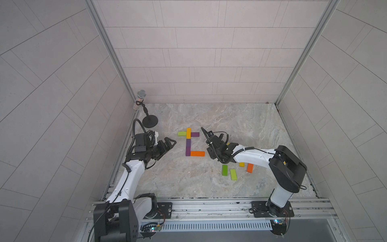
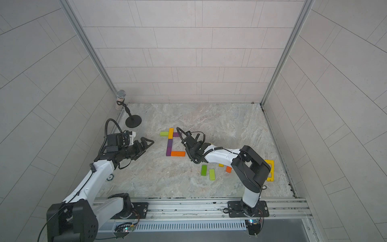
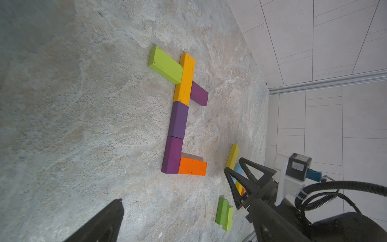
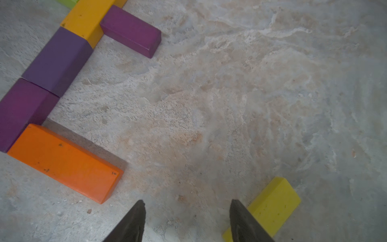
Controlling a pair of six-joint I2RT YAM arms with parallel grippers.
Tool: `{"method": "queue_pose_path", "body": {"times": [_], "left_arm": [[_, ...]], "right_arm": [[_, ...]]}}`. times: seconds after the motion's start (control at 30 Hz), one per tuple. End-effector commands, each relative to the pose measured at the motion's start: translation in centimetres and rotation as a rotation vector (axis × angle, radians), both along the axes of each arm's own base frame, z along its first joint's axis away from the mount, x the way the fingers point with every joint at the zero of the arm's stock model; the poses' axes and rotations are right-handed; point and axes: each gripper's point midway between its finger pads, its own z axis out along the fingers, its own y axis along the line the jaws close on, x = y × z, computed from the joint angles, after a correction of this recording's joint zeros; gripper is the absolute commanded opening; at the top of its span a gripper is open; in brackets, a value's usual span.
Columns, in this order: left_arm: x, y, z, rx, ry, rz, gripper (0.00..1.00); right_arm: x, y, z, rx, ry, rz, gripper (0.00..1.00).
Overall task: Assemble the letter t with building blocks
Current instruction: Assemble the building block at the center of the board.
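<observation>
Building blocks [image 1: 189, 144] lie flat, joined mid-surface [image 1: 230, 125]. Judged light, rigid and smooth; grip across the long edges. Left pincer [image 1: 167, 146] gapes wide, empty. Right pincer [image 4: 187, 201] stands part-open and empty, just beside a yellow block [image 4: 272, 205].

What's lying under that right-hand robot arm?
Peeking out beneath the right arm: an orange block, a yellow block and, in a top view, a yellow frame piece. The arm covers part of each, so anything else beneath it can't be seen.

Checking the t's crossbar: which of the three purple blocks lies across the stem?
The purple block jutting sideways off the amber block; the other two purple blocks lie end to end in the stem.
</observation>
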Motion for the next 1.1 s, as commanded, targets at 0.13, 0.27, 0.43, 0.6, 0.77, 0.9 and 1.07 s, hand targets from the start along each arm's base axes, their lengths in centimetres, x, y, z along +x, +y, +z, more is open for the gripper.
{"method": "queue_pose_path", "body": {"times": [0.13,0.27,0.43,0.6,0.77,0.9,1.07], "left_arm": [[0.3,-0.1,0.6,-0.017,-0.043,-0.001,1.00],[0.5,-0.3,0.5,-0.040,-0.040,-0.009,1.00],[0.3,-0.4,0.8,-0.040,-0.053,-0.007,1.00],[0.5,-0.4,0.7,-0.048,-0.049,-0.008,1.00],[0.5,-0.4,0.8,-0.050,-0.052,-0.008,1.00],[0.4,-0.2,0.6,-0.035,-0.046,-0.003,1.00],[0.4,-0.3,0.4,-0.034,-0.040,-0.005,1.00]], "right_arm": [[-0.5,0.9,-0.7,0.050,0.028,-0.029,0.61],[-0.8,0.8,-0.8,0.048,0.024,-0.034,0.61],[-0.9,1.0,-1.6,0.047,0.043,-0.034,0.62],[-0.9,1.1,-1.7,0.051,0.046,-0.040,0.62],[-1.1,0.9,-2.1,0.044,0.056,-0.038,0.62],[-1.2,1.1,-2.3,0.058,0.064,-0.034,0.62],[-1.2,1.7,-2.6,0.077,0.076,-0.026,0.62]]}}
